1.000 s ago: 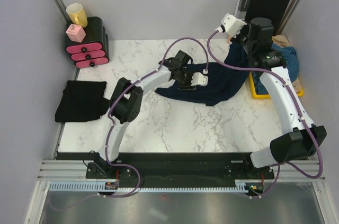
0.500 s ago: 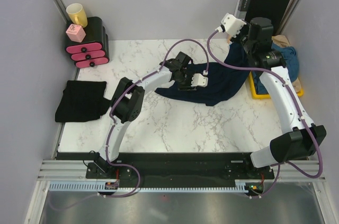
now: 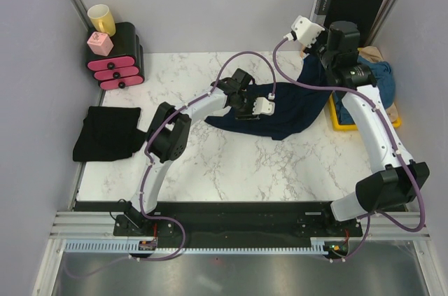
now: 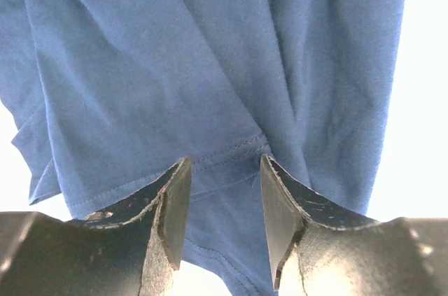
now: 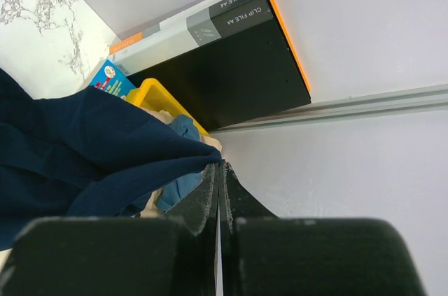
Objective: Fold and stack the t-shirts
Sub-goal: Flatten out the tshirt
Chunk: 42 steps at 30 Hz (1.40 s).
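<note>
Large dark navy cloth t-shirt (image 3: 294, 103), toward 1 o'clock. Right hand (image 5: 218, 166), pinched shut on its edge, has edged toward 12. Left hand (image 4: 224, 163), parted over the hem, unmoved. Judged: spreading barely begun.

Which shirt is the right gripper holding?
The dark navy shirt: the right gripper is shut on its edge. The black shirt lies alone at the far left; the medium-blue shirt sits in the yellow tray.
</note>
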Tool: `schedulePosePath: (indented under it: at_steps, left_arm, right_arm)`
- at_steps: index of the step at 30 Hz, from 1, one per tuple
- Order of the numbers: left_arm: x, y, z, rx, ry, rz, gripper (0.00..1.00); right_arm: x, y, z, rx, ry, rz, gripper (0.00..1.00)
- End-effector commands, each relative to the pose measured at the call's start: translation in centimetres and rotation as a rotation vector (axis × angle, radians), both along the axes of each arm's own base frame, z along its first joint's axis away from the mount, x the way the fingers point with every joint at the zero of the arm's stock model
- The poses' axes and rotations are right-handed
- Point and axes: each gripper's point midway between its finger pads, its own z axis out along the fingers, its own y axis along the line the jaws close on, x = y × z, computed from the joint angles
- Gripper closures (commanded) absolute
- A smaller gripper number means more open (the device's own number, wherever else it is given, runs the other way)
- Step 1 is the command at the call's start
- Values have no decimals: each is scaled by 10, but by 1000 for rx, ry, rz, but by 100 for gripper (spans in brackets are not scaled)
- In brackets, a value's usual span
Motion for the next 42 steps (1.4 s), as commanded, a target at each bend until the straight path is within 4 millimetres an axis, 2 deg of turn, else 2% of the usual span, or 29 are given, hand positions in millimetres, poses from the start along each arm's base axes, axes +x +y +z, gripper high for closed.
schedulePosePath:
  at_steps: [1, 6, 11, 16, 21, 23, 24, 25, 29, 32, 36, 39, 40, 41, 42]
  left_arm:
    - [-5, -10, 32, -72, 13, -8, 49]
    - [-7, -11, 36, -84, 20, -13, 50]
    - [-10, -9, 26, -67, 23, -30, 50]
    - [-13, -14, 39, -103, 46, -21, 50]
    - [-11, -12, 18, -69, 17, -37, 50]
    - [-8, -8, 13, -56, 3, -28, 58]
    - [-7, -9, 11, -56, -4, -26, 64]
    - [-7, -8, 10, -54, -3, -25, 77]
    - [-5, -7, 7, -48, -12, -15, 97]
    - [-3, -7, 8, -52, -16, -1, 98]
    - [2, -7, 16, -56, -34, 24, 98]
    - [27, -4, 37, -56, -116, 118, 98]
    - [40, -4, 53, -78, -150, 174, 98]
    - [60, 3, 78, -98, -235, 246, 98]
    - [68, 5, 95, -118, -270, 279, 98]
  right_arm:
    - [4, 0, 26, 30, -75, -20, 100]
    - [7, 0, 22, 28, -66, -18, 100]
    - [10, 0, 23, 31, -69, -22, 100]
    - [13, 1, 22, 24, -66, -20, 100]
    - [18, 4, 21, 33, -64, -13, 100]
    - [20, 4, 22, 32, -67, -11, 100]
    - [21, 4, 21, 31, -64, -14, 100]
    - [22, 6, 21, 33, -64, -7, 100]
    - [24, 7, 21, 34, -64, -6, 100]
    - [23, 6, 21, 35, -64, -6, 100]
    - [23, 6, 18, 35, -57, -4, 100]
    - [21, 5, 18, 33, -58, -9, 100]
    - [21, 5, 18, 31, -56, -10, 100]
    - [21, 4, 17, 28, -56, -14, 100]
    - [20, 3, 17, 28, -56, -15, 100]
